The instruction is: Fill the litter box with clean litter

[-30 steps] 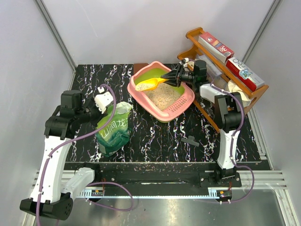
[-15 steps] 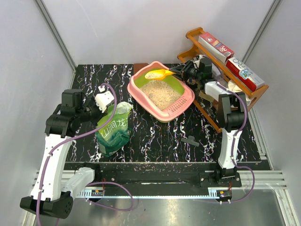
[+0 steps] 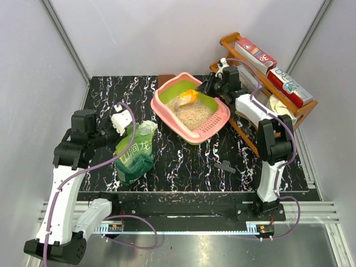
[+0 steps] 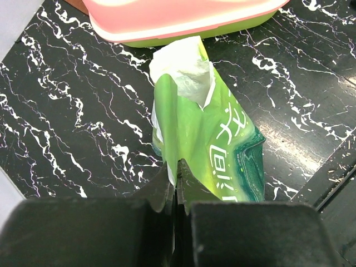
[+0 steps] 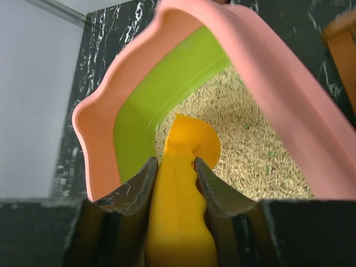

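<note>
- black, white-veined marble-look tabletop (image 3: 183, 161), hard and slick under both sets of jaws: any grain that lands here will skitter away.
- rounded-rectangular pink plastic litter box with lime-green inner walls (image 5: 267, 72), glossy with a curved rim, sits just ahead of and below the right gripper (image 5: 175, 162). it looks light, so a shove from the scoop against a wall could slide it.
- crinkly green bag with white characters (image 4: 217, 139), creased, with a torn white mouth gaping. the left gripper (image 4: 173, 169) has its jaws pressed together on the bag's near fold. that's a thin pinch, and a slip could let the bag flop and spill.
- yellow-orange moulded plastic scoop (image 5: 181, 189): the right jaws are clamped on its smooth handle, with the bowl beyond the fingertips, tipped above the litter and pouring grains out. a twist in the grip could flick grains over the rim.
- clean litter (image 5: 250, 139), fine, dry beige-tan granules, lies loose across the box floor beyond the right jaws.
</note>
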Controlling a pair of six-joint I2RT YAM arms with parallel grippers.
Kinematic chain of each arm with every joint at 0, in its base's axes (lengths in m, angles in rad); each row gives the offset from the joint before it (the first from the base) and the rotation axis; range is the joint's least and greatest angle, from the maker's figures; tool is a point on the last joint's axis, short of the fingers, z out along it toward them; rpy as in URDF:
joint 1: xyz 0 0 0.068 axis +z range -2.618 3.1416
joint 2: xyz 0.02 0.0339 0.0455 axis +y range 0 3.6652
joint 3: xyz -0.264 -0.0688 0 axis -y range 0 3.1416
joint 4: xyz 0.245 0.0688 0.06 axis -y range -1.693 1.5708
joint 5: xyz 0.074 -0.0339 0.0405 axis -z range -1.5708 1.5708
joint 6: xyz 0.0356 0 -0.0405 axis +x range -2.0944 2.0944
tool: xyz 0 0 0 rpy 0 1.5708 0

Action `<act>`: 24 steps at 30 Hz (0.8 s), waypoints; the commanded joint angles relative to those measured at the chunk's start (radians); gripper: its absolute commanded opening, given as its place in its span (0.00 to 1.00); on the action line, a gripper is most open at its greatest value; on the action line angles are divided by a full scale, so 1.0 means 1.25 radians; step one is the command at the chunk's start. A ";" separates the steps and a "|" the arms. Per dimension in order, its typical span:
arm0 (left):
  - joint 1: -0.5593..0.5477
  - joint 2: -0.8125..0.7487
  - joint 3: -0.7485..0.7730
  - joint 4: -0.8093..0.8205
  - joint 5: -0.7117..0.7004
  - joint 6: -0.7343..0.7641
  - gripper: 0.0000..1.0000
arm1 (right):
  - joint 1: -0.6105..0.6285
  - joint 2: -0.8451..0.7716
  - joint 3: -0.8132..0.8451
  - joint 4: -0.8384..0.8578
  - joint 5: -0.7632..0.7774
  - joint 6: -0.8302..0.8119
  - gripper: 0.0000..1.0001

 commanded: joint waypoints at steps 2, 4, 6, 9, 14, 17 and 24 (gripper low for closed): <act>0.004 -0.034 -0.020 0.135 0.064 -0.036 0.00 | 0.066 -0.157 0.017 0.001 0.099 -0.420 0.00; 0.004 -0.035 -0.022 0.142 0.090 -0.049 0.00 | 0.099 -0.180 -0.015 0.002 0.127 -0.536 0.00; 0.004 -0.033 -0.020 0.152 0.118 -0.060 0.00 | 0.119 -0.218 -0.058 0.012 0.148 -0.685 0.00; 0.002 -0.023 -0.009 0.167 0.156 -0.090 0.00 | 0.137 -0.270 -0.110 0.018 0.182 -0.817 0.00; -0.004 -0.009 0.027 0.238 0.195 -0.160 0.00 | 0.137 -0.452 -0.183 -0.073 0.163 -0.945 0.00; -0.007 0.015 0.071 0.273 0.220 -0.208 0.00 | 0.137 -0.608 -0.265 -0.205 0.081 -1.039 0.00; -0.039 0.064 0.122 0.303 0.242 -0.235 0.00 | 0.134 -0.804 -0.346 -0.612 0.127 -1.151 0.00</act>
